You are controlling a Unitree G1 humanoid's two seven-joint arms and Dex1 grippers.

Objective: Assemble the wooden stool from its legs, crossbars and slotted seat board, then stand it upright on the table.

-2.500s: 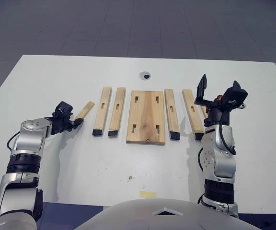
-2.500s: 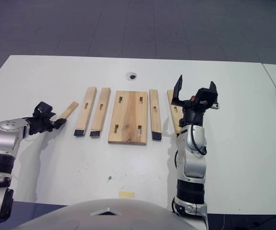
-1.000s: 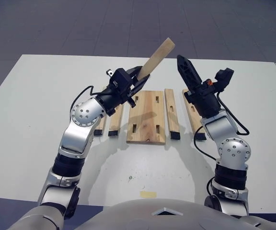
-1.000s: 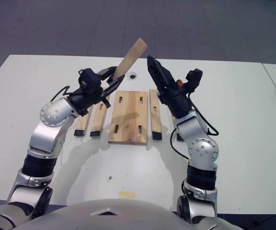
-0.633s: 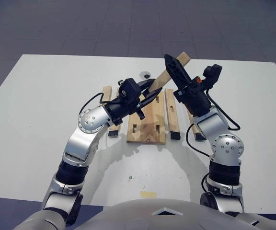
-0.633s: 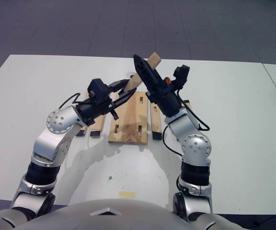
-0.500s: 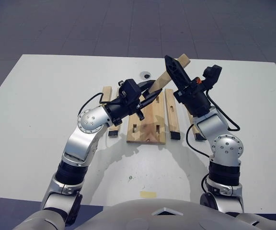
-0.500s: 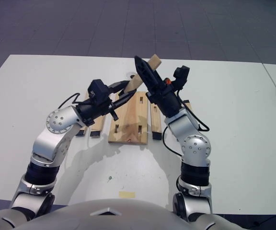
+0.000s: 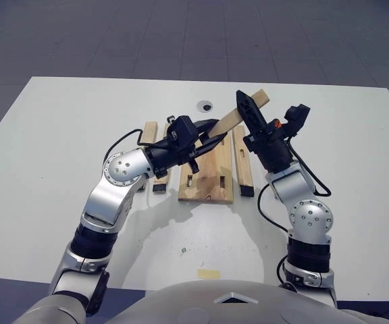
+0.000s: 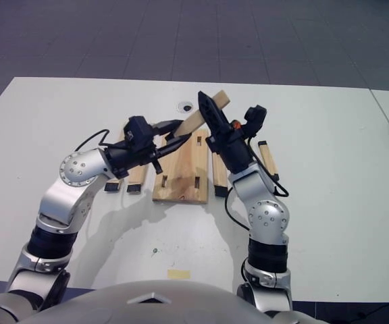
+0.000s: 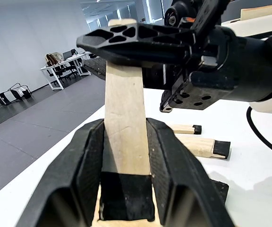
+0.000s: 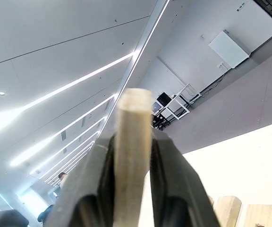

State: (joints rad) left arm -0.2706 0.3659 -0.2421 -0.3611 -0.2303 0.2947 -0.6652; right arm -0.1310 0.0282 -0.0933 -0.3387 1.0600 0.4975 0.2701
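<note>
1. Tabletop [image 9: 59,135]: white. The stool parts lie flat in a row across its middle.
2. Outer left leg [image 9: 150,129] and inner left leg [image 9: 159,187]: side by side, just left of the seat board, largely covered by the left arm.
3. Left gripper [image 11: 125,124]: raised above the left part of the seat board. Its fingers are closed tight on the black-tipped lower end of the crossbar [image 9: 229,121], one finger on each narrow edge.
4. Crossbar: off the tabletop and tilted, rising away from the robot and toward the right. It is held at both ends.
5. Seat board [image 9: 211,182]: flat at the centre of the row, rectangular slots visible, its far part hidden behind the grippers.
6. Right gripper [image 12: 132,142]: above the far right corner of the seat board. Its fingers are drawn in against both faces of the crossbar's bare upper end, which juts slightly past the fingertips.
7. Inner right leg [image 9: 243,172]: flat, just beside the seat board's right edge.
8. Outer right leg [image 10: 267,158]: flat, farther right, partly behind the right arm.
</note>
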